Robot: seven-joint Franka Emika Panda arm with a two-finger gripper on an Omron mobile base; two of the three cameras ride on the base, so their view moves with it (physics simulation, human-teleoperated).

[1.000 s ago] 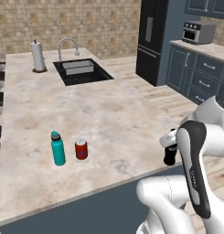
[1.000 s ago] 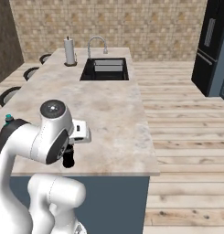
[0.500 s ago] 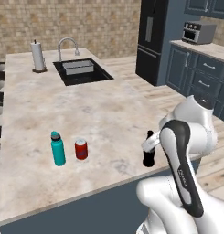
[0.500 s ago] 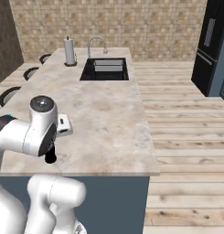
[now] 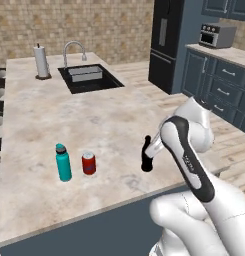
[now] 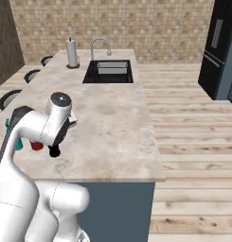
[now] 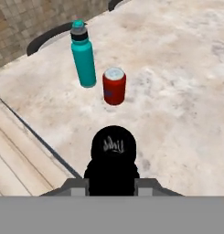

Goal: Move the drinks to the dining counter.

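Gripping black bottle (image 5: 146,155) — over dining counter (image 5: 94,115)

A home kitchen, rendered. A broad beige marble-look island counter (image 5: 94,120) takes the foreground, with a black inset sink (image 5: 89,80) and a chrome faucet (image 5: 74,50) at its far end, and a paper-towel roll (image 5: 42,61) upright just beside them. Behind runs a tan brick-pattern wall (image 6: 136,23). A tall black refrigerator (image 5: 166,45) stands by navy cabinets (image 5: 219,90), with a small oven (image 5: 217,35) on their counter. The floor (image 6: 193,132) is light wood planks.
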